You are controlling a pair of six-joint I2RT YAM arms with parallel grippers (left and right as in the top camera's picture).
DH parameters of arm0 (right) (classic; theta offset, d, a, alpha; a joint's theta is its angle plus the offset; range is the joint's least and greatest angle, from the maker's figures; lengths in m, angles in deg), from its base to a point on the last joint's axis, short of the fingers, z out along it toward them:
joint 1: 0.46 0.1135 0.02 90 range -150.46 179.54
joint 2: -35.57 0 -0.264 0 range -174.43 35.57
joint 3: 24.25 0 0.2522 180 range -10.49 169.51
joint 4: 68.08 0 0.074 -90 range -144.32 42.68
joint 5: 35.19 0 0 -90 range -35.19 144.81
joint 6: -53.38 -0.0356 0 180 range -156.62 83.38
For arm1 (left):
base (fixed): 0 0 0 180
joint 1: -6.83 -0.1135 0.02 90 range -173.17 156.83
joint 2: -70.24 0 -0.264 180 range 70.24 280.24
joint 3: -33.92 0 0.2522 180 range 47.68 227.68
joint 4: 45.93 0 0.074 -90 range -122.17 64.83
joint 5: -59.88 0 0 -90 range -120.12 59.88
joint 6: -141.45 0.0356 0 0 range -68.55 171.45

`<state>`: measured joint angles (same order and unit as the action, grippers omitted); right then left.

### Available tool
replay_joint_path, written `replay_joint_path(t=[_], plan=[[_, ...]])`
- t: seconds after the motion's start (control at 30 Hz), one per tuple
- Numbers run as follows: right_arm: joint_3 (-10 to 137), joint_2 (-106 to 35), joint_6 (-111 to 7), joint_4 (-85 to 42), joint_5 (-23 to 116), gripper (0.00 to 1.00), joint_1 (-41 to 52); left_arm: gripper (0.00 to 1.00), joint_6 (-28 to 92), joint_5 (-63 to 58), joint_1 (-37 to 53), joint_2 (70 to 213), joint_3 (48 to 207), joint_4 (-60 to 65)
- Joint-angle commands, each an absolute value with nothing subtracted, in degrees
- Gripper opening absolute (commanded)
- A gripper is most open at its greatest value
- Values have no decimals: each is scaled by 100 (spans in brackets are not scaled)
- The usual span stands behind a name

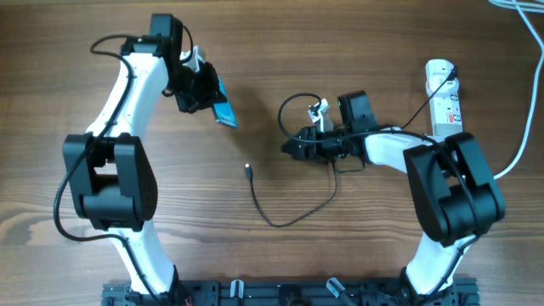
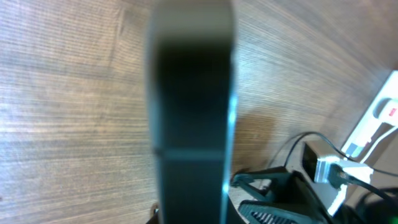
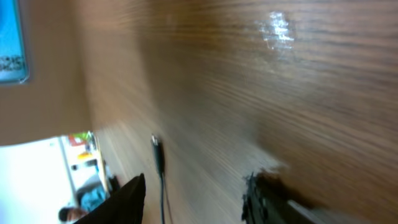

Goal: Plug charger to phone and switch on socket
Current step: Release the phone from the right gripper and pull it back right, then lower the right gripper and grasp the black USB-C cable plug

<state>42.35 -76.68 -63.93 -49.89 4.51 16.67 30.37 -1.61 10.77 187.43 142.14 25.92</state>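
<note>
My left gripper (image 1: 202,90) is shut on the phone (image 1: 224,110) and holds it tilted above the table, light blue face showing at its lower end. In the left wrist view the phone (image 2: 193,106) is a dark edge-on bar filling the middle. The charger's metal plug tip (image 1: 247,170) lies on the wood, and its thin black cable (image 1: 285,221) loops right toward my right arm. My right gripper (image 1: 291,146) stands open to the right of the tip. In the right wrist view the plug (image 3: 158,151) lies ahead between the fingers (image 3: 127,199), untouched. The white socket (image 1: 444,98) lies at the far right.
A thick white cord (image 1: 529,102) runs down the right edge of the table. The socket (image 2: 380,115) and my right gripper (image 2: 280,196) show at the lower right of the left wrist view. Bare wood (image 1: 357,246) lies along the front.
</note>
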Motion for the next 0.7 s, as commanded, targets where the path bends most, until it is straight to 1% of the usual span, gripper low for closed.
replay_joint_path(t=[0.0, 0.07, 0.13, 0.17, 0.3, 0.33, 0.37, 0.4, 0.43, 0.53, 0.57, 0.6, 0.67], plan=[[5160, -7253, -5433, -3111, 2261, 53, 1704, 4, 2723, 217, 1029, 18741, 13829, 2327], [5885, -7091, -5145, -1767, 3126, 53, 1822, 4, 2876, 420, 985, 18741, 13744, 2220], [6475, -7058, -5013, -819, 3642, 53, 2001, 4, 3160, 718, 924, 18741, 13744, 2152], [6827, -7058, -5005, -250, 4083, 53, 2266, 4, 3315, 986, 826, 18741, 13744, 2087], [6880, -7082, -5166, -49, 4660, 53, 3052, 4, 3560, 1093, 498, 18741, 13689, 1967], [6867, -7084, -5230, -78, 4811, 55, 3249, 4, 3687, 1192, 415, 18741, 13648, 1967], [6865, -7091, -5223, -176, 4951, 60, 3522, 4, 3979, 1437, 273, 18741, 13556, 1967], [6865, -7093, -5201, -366, 4945, 76, 3689, 4, 4222, 1609, 181, 18741, 13484, 1965], [6862, -7091, -5160, -561, 4934, 100, 3876, 4, 4567, 1810, 48, 18741, 13372, 1945], [6856, -7098, -5341, -1026, 4866, 100, 4204, 4, 5216, 2247, -309, 18741, 13077, 1838], [6856, -7098, -5453, -1114, 4868, 96, 4268, 4, 5256, 2440, -438, 18741, 12994, 1766], [6856, -7100, -5586, -1177, 4875, 88, 4314, 4, 5254, 2599, -525, 18741, 12953, 1718], [6851, -7111, -5923, -1205, 5100, 67, 4386, 4, 5256, 2814, -691, 18741, 12931, 1702]])
